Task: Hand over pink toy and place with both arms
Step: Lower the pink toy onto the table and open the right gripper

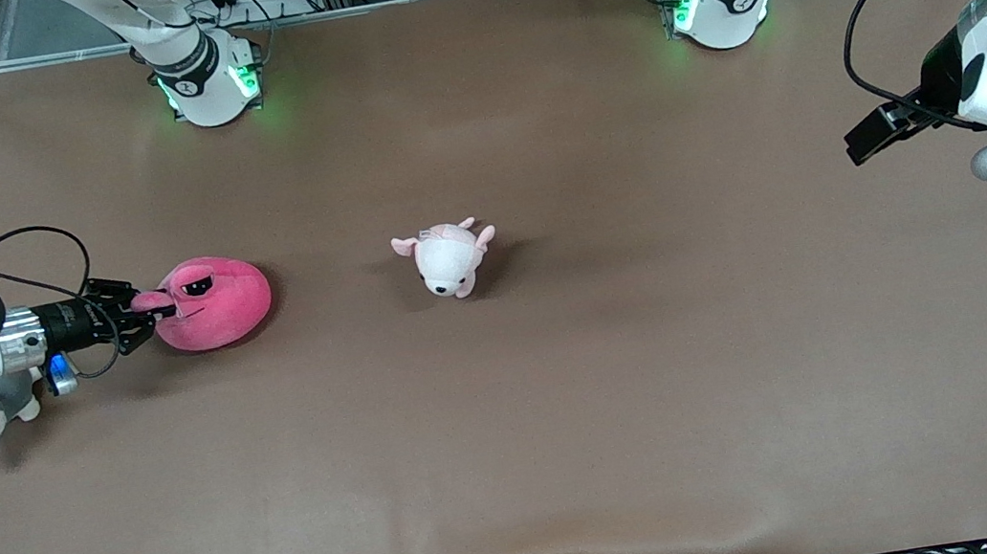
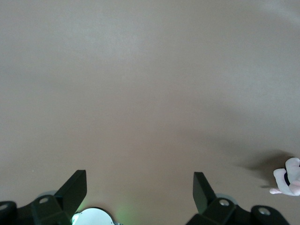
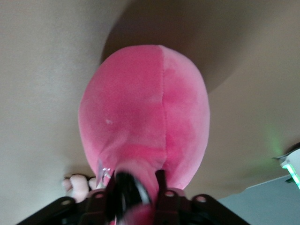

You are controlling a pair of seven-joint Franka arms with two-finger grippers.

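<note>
Right gripper [image 1: 162, 313] pinches pink toy [image 1: 217, 301]; left gripper [image 2: 139, 187] spread.

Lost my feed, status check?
Right pincer shut on round hot-pink plush toy, on table. Left pincer open, waiting over bare table. Small pale plush in between.

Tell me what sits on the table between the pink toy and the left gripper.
Front view: only the small pale pink-and-white plush lies between the pink toy, pinched by the right gripper, and the open left gripper; otherwise bare table.
</note>
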